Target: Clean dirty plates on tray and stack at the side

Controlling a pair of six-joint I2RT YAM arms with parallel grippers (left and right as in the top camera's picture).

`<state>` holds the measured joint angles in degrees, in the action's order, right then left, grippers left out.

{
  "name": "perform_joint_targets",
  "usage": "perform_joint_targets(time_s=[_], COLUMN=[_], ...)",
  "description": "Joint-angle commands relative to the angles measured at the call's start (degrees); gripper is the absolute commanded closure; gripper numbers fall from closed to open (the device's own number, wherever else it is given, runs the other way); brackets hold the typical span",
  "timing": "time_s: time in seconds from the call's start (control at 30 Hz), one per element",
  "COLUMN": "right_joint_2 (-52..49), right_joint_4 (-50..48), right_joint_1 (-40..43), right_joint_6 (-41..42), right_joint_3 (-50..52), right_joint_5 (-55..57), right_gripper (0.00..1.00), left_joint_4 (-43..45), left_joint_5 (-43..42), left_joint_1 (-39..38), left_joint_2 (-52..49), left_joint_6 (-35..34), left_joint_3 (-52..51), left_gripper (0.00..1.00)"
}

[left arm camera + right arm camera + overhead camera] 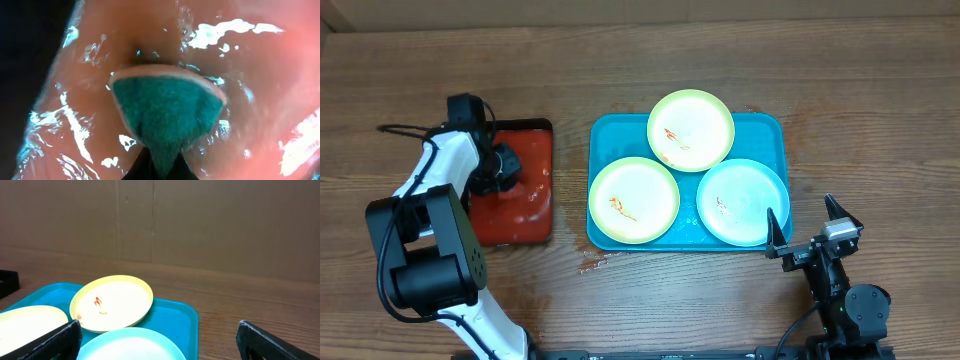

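Three dirty plates (633, 200) all sitting on the blue tray (615, 135). Right end effector (808, 222) is spread wide by the tray's corner. Left end effector (504, 165) is pinching a green sponge (167, 112) down on the wet red tray (525, 215).

The left arm (430, 175) stands on its black base at the near left. Its white link reaches away from the base, and the wrist then folds back so the left gripper (503, 165) points downward. Its jaws are clamped on the narrow end of a green sponge (165, 117). The right arm (845, 295) sits folded low at the near right. The right gripper (801, 212) faces forward, its 2 fingers (52, 342) spread wide apart.
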<state>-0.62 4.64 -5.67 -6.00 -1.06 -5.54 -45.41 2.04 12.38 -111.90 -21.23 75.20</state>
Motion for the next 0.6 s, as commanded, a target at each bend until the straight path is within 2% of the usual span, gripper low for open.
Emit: perform_joint_targets(time_s=[0.0,0.17,0.27,0.37,0.57], right_joint_2=[0.46,0.46,0.46,0.46,0.46], right_joint_4=[-0.26,-0.26,-0.26,-0.26,-0.26], right_joint_1=[-0.26,-0.26,-0.26,-0.26,-0.26], right_joint_6=[0.42,0.42,0.42,0.42,0.42], right_joint_3=[0.61,0.61,0.61,0.61,0.61], right_joint_5=[0.37,0.37,0.37,0.37,0.37], right_gripper=[0.00,0.00,0.00,0.00,0.00], left_joint_4=[-4.92,-18.16,-23.47,-22.56,-12.17], left_joint_5=[1.55,1.36,0.26,-0.13,-0.76], left_joint_1=[-0.02,-0.02,-0.11,-0.17,-0.17], left_joint_2=[0.94,2.99,3.28,3.23,3.21], left_joint_6=[0.50,0.48,0.46,0.44,0.46], left_joint_3=[8.17,19.12,22.16,18.67,5.27], left_gripper=[0.96,0.96,0.96,0.96,0.96])
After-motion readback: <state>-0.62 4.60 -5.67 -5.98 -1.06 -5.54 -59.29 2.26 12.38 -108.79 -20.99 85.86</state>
